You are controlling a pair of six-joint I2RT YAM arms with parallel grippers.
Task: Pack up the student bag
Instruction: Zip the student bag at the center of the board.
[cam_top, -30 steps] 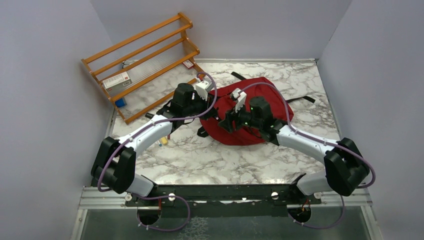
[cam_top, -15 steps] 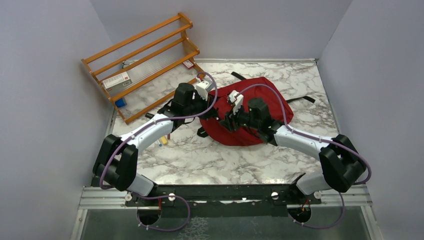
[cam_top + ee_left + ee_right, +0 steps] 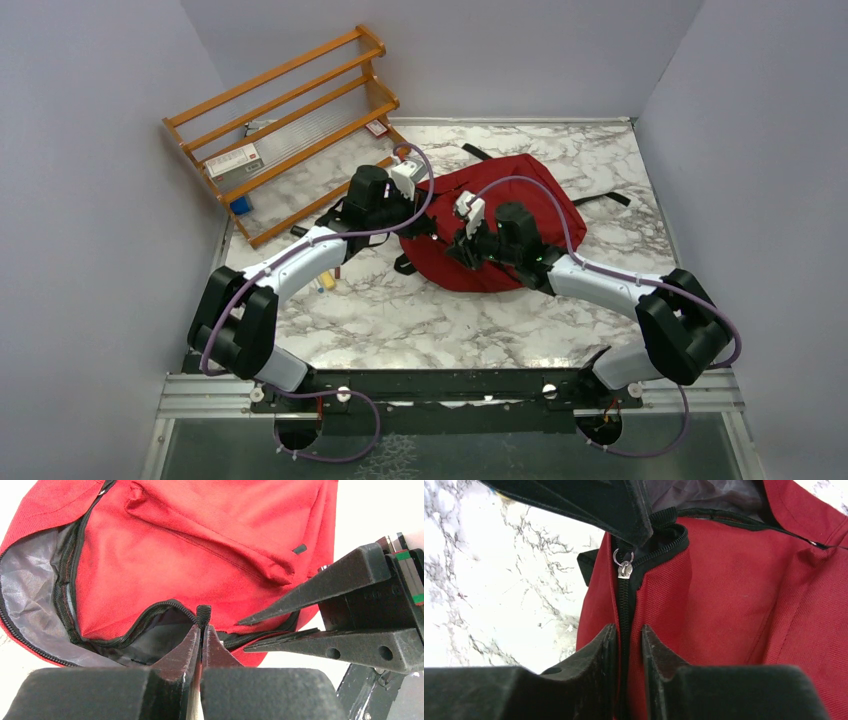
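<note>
The student bag (image 3: pixel 530 185) lies flat on the marble table, dark red with black zipper trim. Its main opening gapes and shows grey lining (image 3: pixel 30 580). My left gripper (image 3: pixel 428 226) is at the bag's left end, shut (image 3: pixel 202 630) on a black webbing tab (image 3: pixel 203 613) at the zipper's end. My right gripper (image 3: pixel 457 246) sits just right of it, low on the bag. Its jaws (image 3: pixel 629 630) stand narrowly open astride the black zipper line, below the silver zipper pull (image 3: pixel 624 568). In the left wrist view the right gripper (image 3: pixel 242 637) points in from the right.
A wooden rack (image 3: pixel 285 120) leans at the back left with small boxes (image 3: pixel 235 160) on it. Small items (image 3: pixel 326 283) lie on the table by the left forearm. A black strap (image 3: pixel 612 198) trails off the bag's right side. Walls close three sides.
My right gripper has lowered a little at the bag and its jaws have narrowed around the zipper line. The left gripper has kept its hold and place.
</note>
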